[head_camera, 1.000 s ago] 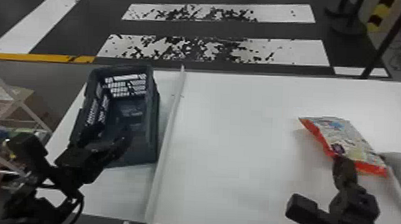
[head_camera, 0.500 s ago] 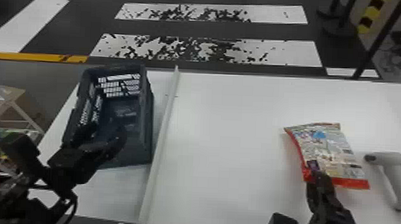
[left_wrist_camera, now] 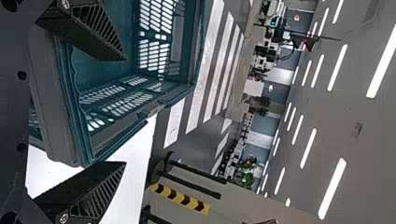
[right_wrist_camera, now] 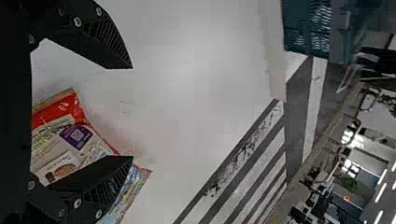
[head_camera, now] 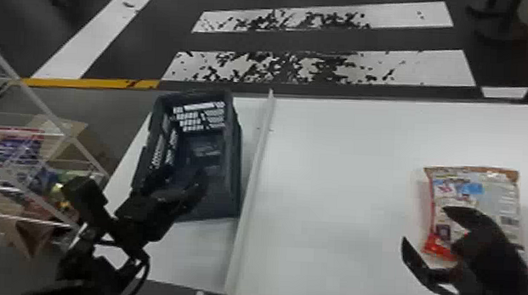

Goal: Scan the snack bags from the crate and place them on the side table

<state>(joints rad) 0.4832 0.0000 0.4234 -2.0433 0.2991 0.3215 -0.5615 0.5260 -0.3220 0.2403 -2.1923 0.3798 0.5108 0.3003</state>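
Broadly, a white table (head_camera: 339,161) stretches across the middle and right of my head view. Left of centre stands the dark, slatted crate (head_camera: 234,173). Toward the right edge lies the snack bag (head_camera: 497,193), pale and crowded with print, red along its left side and lower corner, with a blue patch and a small barcode. At lower right my right claw (head_camera: 425,224) is spread, overlapping the bag; my left claw (head_camera: 176,177), also spread, overlaps the crate's lower part.
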